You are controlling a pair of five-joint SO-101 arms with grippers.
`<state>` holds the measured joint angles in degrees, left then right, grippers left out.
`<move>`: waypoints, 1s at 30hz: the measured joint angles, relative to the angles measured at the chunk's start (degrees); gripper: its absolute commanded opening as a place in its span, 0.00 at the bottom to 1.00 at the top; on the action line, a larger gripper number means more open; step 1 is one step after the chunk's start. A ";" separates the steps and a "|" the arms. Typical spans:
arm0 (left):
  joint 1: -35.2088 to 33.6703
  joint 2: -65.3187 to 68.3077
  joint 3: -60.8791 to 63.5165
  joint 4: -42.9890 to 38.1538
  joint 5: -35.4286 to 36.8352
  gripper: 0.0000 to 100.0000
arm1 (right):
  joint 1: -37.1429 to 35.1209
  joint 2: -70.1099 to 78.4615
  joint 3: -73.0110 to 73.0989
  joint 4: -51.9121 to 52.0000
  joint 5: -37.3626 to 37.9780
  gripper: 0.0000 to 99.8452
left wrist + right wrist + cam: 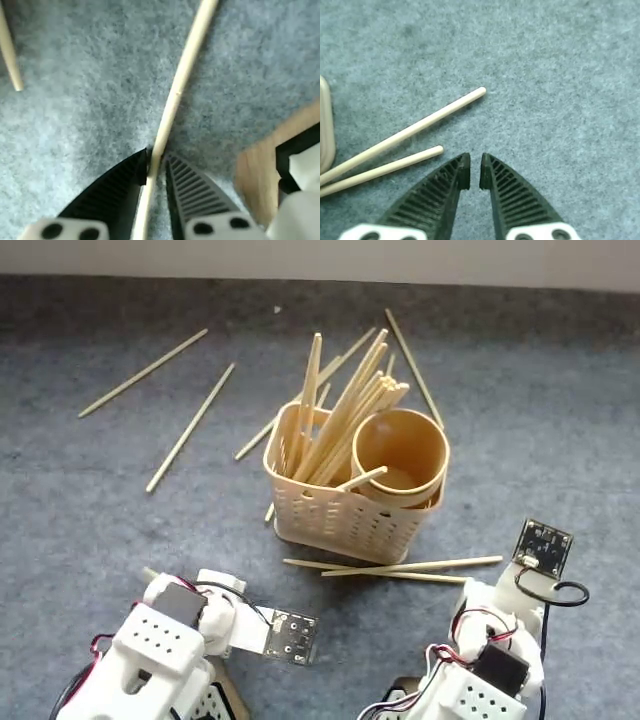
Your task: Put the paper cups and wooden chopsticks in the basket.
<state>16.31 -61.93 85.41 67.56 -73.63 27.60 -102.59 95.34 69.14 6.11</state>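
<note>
Two loose chopsticks (145, 372) lay at upper left of the high view; at lower left, the left gripper (156, 165) was clamped on a single chopstick (182, 85). The basket (340, 520) stood at centre, holding a chopstick bundle (340, 420) and a paper cup (400, 455), with two sticks (400, 567) lying just before it. At lower right, the right gripper (475, 172) had its jaws nearly together, holding nothing.

A: What was the cloth (90, 530) like?
B: Grey and matt, rough and fuzzy, much like felt.
A: And the chopsticks (190, 427)?
B: Bare pale wood, smooth and matt.
A: The basket (340, 525)?
B: Cream plastic with a perforated wall and a faint sheen. The cup (405, 440) was tan paper, smooth and dull.
A: The left gripper (156, 166) and right gripper (475, 172)?
B: Black plastic, matt, with ribbed inner faces.
</note>
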 measured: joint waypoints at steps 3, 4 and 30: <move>0.09 -0.26 0.26 -0.26 -0.18 0.00 | 0.00 0.00 0.00 0.00 0.00 0.06; 0.09 -0.35 0.35 -0.35 -0.35 0.00 | 0.00 0.00 0.00 0.00 0.00 0.06; -6.07 -0.53 -68.48 -1.67 48.35 0.00 | 0.00 0.00 0.00 0.00 0.00 0.06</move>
<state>10.24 -62.46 16.92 65.89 -25.27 27.60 -102.59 95.34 69.14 6.11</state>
